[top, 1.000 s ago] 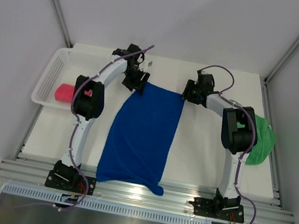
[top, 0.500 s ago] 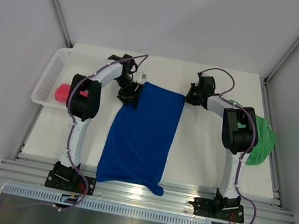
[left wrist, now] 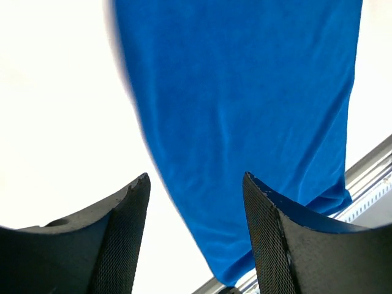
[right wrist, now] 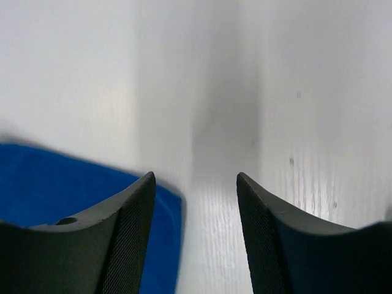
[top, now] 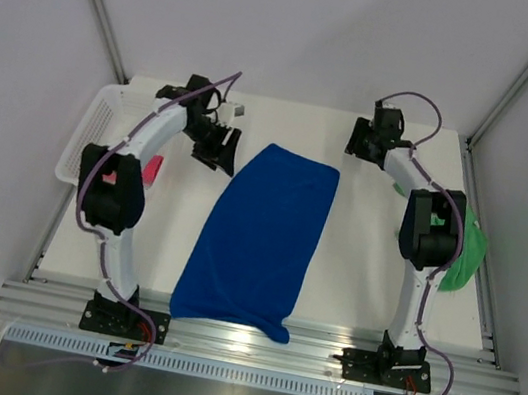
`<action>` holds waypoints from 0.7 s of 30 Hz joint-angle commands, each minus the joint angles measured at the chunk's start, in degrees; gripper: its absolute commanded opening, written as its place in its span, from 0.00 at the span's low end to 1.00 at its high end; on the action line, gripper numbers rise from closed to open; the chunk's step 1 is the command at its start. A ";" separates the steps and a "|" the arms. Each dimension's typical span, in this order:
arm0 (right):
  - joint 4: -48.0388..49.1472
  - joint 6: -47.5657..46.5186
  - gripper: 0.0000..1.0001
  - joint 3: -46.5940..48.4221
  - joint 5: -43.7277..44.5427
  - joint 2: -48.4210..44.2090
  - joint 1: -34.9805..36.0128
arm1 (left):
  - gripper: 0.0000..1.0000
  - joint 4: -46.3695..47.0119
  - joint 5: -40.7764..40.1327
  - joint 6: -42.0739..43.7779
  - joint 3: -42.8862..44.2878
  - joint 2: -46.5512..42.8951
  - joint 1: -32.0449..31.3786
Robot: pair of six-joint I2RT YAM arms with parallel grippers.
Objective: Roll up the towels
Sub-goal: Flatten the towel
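Left gripper (left wrist: 196, 179): jaws apart, nothing held. We see it off the far-left corner of the blue towel (top: 258, 232), not touching. Right gripper (right wrist: 196, 177): also parted and empty, over bare table (top: 358, 274) just past the towel's far-right corner. The blue towel lies spread flat and unrolled between the arms, with its near end drooping over the table's front edge. Green towel (top: 467, 254) is bunched at the right edge, partly behind the right arm. White basket (top: 87, 133) sits far left, partly hidden by the left arm.
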 commanded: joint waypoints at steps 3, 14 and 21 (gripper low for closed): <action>2.65 -1.14 0.60 10.48 11.52 1.89 10.90 | 0.66 7.18 -3.57 0.76 -9.67 -11.30 8.15; -7.45 -4.56 0.60 43.64 16.19 28.96 28.31 | 0.65 12.64 -1.73 0.66 -21.03 -17.99 18.27; -11.66 -8.88 0.57 40.91 17.07 29.67 30.95 | 0.66 13.17 -0.86 1.11 -21.73 -18.69 18.62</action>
